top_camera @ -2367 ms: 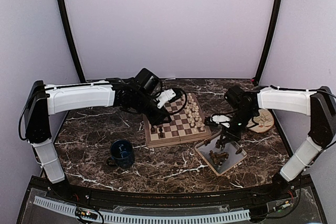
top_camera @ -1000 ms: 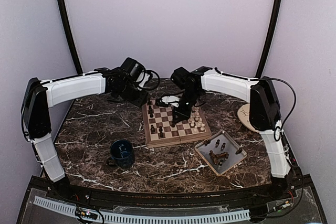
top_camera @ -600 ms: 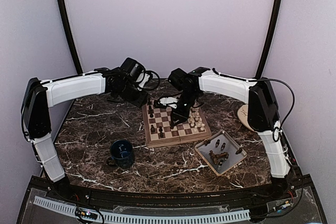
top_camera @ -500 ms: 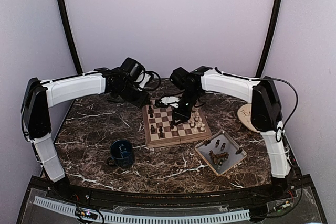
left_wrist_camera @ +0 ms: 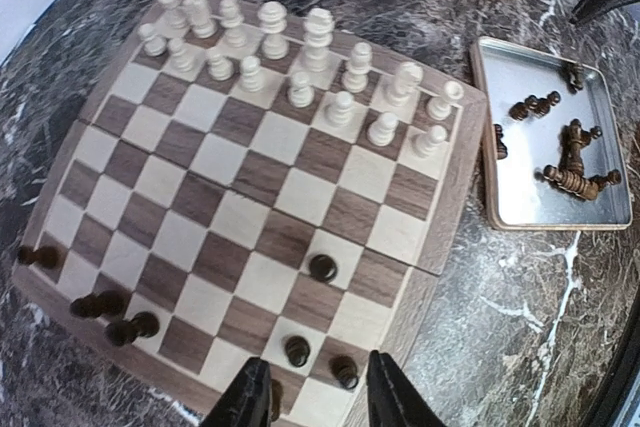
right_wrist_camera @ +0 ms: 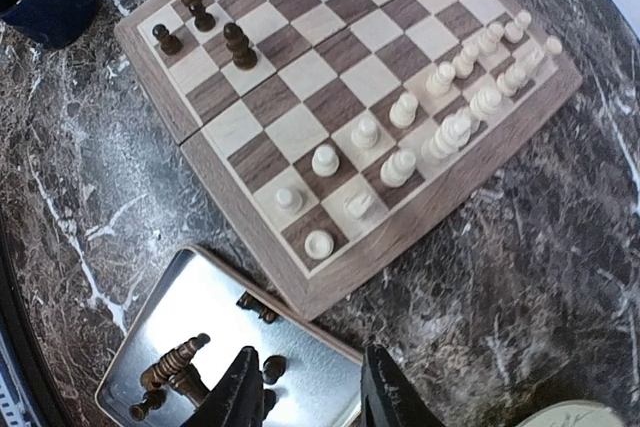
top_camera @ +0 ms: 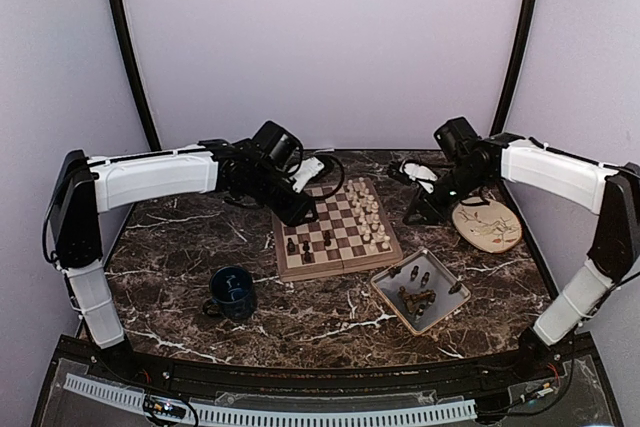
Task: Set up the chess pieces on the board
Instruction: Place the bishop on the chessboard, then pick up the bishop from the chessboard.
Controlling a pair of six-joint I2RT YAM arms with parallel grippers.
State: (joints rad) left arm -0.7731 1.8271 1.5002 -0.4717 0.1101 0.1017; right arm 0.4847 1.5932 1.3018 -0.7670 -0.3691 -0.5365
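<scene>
Hovering empty and partly spread, the left hand (left_wrist_camera: 310,397) hangs over the board's (left_wrist_camera: 250,177) edge by a few dark chess pieces (left_wrist_camera: 322,267), the right hand (right_wrist_camera: 312,392), likewise spread, off the side holding the cream chess pieces (top_camera: 370,212).

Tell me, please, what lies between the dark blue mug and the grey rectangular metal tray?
Only bare dark marble tabletop separates the mug and the tray, as the top external view shows.

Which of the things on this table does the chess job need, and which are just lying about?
For the job: chessboard; cream-white pieces lined up on it; dark pieces, a few on the chessboard, more in the grey tray.
Just lying about: blue mug; round beige plate.
</scene>
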